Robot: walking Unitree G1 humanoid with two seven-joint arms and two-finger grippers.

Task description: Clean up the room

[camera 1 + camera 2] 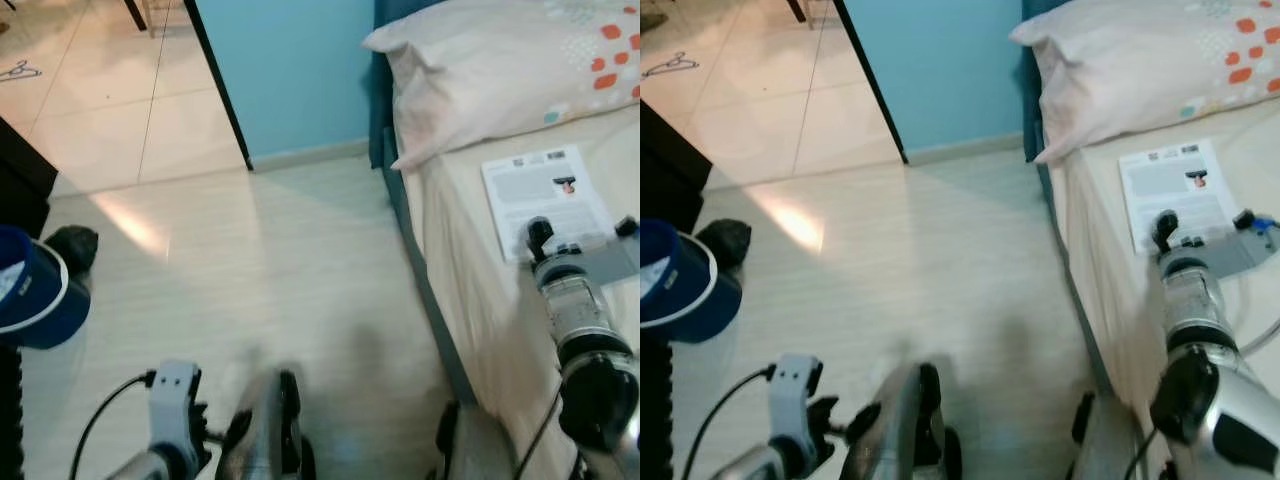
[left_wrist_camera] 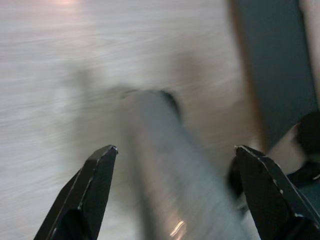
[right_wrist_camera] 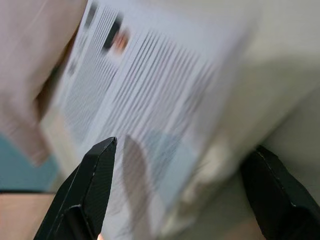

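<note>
Right gripper is over the bed, fingers spread wide apart with nothing between them, just above a printed paper sheet; the wrist view is blurred, so contact with the sheet cannot be judged. The sheet lies flat on the cream bed cover, near the bed's edge and just below a cream pillow with orange dots. Right arm reaches up along the bed from the lower right. Left gripper is low over the pale wood floor, its 2 fingers also apart and empty, with a blurred grey shape beneath. Further out: a blue bucket at the left edge, a dark object beside it on the floor, and a light blue wall beyond.
</note>
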